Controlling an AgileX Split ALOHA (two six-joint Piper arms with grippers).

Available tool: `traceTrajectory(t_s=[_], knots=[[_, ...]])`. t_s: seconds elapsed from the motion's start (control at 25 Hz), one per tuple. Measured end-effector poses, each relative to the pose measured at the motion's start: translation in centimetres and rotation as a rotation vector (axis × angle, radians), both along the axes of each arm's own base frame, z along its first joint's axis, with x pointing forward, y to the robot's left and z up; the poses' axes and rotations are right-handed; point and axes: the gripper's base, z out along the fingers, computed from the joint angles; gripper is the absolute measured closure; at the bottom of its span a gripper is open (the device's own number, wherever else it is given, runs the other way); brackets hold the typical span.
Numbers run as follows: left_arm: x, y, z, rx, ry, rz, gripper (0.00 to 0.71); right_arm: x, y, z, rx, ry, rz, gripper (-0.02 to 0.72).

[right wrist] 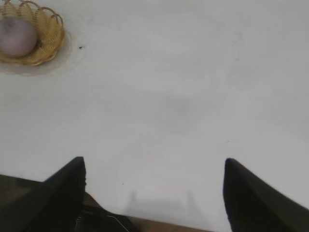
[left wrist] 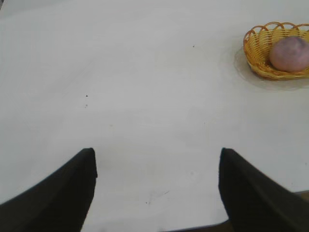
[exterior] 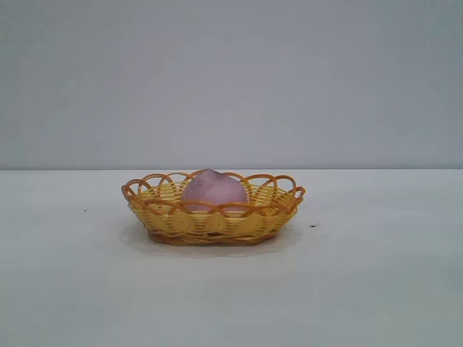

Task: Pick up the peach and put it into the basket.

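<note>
The pink-purple peach [exterior: 213,189] lies inside the yellow-orange wicker basket [exterior: 166,217] at the middle of the white table. Both also show in the left wrist view, the peach [left wrist: 289,53] in the basket [left wrist: 257,48], and in the right wrist view, the peach [right wrist: 17,36] in the basket [right wrist: 50,36]. My left gripper [left wrist: 157,162] is open and empty over the table's edge, far from the basket. My right gripper [right wrist: 154,169] is open and empty over the same edge, also far from it. Neither arm shows in the exterior view.
The white table [exterior: 362,289] stretches around the basket, with a few small dark specks [exterior: 312,225] on it. The table's edge [right wrist: 193,224] shows below my right gripper, with dark hardware beside it.
</note>
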Motion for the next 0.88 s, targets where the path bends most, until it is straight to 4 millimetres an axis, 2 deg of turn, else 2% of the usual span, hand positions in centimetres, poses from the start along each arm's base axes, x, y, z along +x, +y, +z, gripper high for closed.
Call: traceTrajectory(t_s=[0.16,0.36,0.88], knots=[[0.0,0.0,0.0,0.0,0.0,0.0,0.244,-2.7,-0.3,-1.5,0.015,-0.099,-0.019,0.195],[0.0,0.0,0.0,0.0,0.0,0.0,0.244,-4.6,-0.7,-1.8,0.034,-0.205,-0.063,0.195],[0.0,0.0,0.0,0.0,0.0,0.0,0.244,-4.1,-0.7,-2.3,0.042,-0.242,-0.073,0.195]])
